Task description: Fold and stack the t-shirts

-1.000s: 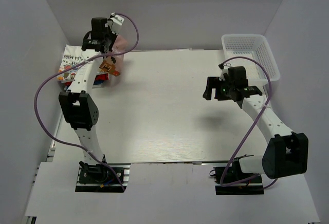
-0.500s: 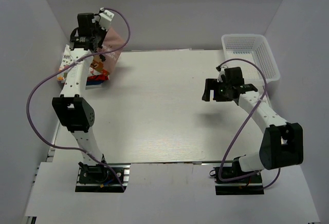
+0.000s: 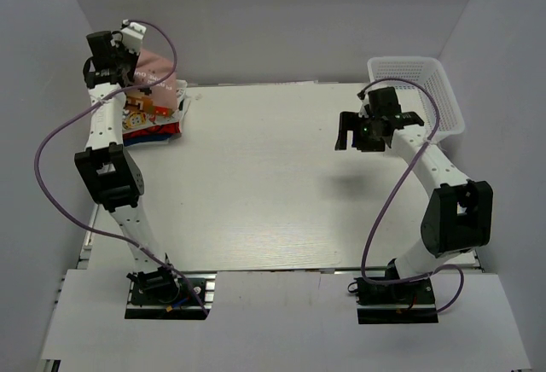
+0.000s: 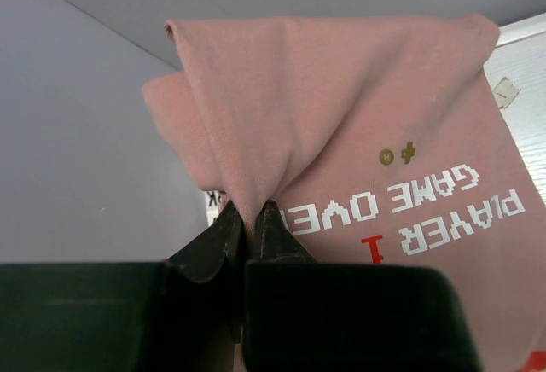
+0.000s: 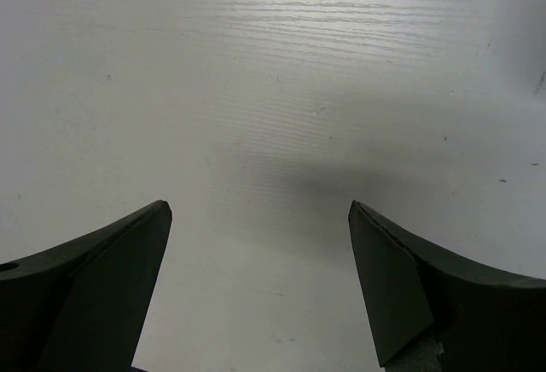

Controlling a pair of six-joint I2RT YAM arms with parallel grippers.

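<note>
Dusty-pink tee [image 4: 341, 107], bunched at a fold and pinched tight in the left gripper [image 4: 247, 218], held up over the stack of folded tees [image 3: 152, 122] at the far left corner of the table [image 3: 256, 193]. Right gripper [image 5: 260, 210] spread wide, holding nothing, above the table near the white basket [image 3: 431, 82].

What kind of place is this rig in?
Likely a lab robot cell: left arm and right arm bolted to a white table, plain white walls boxing it in, mesh basket and t-shirts as props.
</note>
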